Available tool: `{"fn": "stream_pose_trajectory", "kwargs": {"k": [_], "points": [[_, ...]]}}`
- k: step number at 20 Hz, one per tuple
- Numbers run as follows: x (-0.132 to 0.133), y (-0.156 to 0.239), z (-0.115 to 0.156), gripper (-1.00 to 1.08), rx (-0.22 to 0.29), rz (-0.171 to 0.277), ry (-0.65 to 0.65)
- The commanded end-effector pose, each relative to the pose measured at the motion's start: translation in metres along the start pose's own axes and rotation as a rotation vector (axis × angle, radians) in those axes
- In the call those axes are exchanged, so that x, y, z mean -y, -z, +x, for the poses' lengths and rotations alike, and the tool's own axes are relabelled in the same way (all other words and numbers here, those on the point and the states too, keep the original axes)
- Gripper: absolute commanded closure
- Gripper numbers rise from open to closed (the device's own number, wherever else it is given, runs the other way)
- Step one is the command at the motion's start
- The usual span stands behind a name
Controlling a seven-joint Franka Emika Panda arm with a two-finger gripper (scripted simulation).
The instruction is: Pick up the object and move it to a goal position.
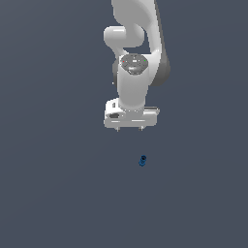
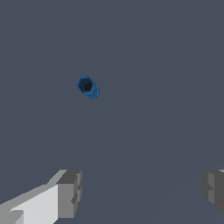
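The object (image 1: 142, 160) is a tiny bright-blue, roughly cylindrical piece lying on the grey floor, below the white arm in the exterior view and slightly toward that view's right. In the wrist view the object (image 2: 88, 87) shows a dark hollow end facing the camera. My gripper (image 1: 129, 129) hangs from the white arm, apart from the object and nearer the top of the exterior view. Its two small fingertips (image 1: 117, 129) stand wide apart and hold nothing. The wrist view shows the grey fingers (image 2: 69, 193) spread far apart, with the gripper (image 2: 141, 190) open and the object clear of them.
A plain dark grey floor (image 1: 58, 193) fills both views. The white arm's links (image 1: 133, 38) rise toward the top of the exterior view. No other object shows.
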State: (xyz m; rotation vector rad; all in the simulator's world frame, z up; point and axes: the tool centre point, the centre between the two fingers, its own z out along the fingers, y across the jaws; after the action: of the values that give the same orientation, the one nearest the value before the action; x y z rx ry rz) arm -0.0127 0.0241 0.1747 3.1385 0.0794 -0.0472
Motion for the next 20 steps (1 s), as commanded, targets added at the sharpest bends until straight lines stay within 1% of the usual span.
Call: {"fn": "stream_pose_trajectory", "kwargs": {"k": [1,9,13,20], "points": [[0.0,0.0,0.0,-0.92,0.0,0.0,0.0],[0.009,-0.001,0.002,-0.92,0.016,-0.021,0.022],[0.01,-0.002,0.002,-0.92,0.015,-0.02,0.021],[0.017,-0.011,0.016,-0.92,0.008,-0.017,-0.002]]}}
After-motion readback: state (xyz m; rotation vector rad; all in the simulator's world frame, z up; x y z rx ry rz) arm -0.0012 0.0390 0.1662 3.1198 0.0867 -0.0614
